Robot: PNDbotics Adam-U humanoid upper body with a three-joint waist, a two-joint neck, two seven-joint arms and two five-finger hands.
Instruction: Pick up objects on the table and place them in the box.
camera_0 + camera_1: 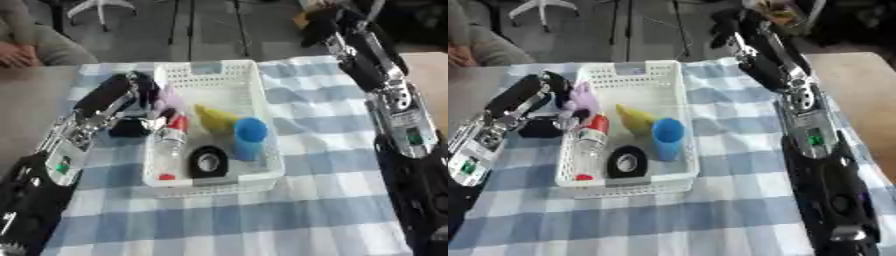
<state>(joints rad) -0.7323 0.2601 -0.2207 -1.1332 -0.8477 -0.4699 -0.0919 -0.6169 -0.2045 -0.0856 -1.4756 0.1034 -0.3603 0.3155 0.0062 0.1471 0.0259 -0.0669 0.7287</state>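
Observation:
A white slotted basket [229, 70] stands in the middle of the checked cloth. Inside it are a blue cup [250, 137], a yellow thing [213, 118], a black roll of tape [208, 162] and a clear bottle with a red cap [171, 137]. My left hand [142, 89] is at the basket's left rim, fingers curled on a pale purple thing [169, 100] just over the rim. The black thumb of my left hand is left of the basket. My right hand [730, 27] is raised beyond the table's far edge, holding nothing visible.
The blue-and-white checked cloth [262, 220] covers the table in front of the basket. Bare wooden table [26, 105] shows at the left. A person's hand [16, 54] rests at the far left corner. A chair base and dark floor lie beyond.

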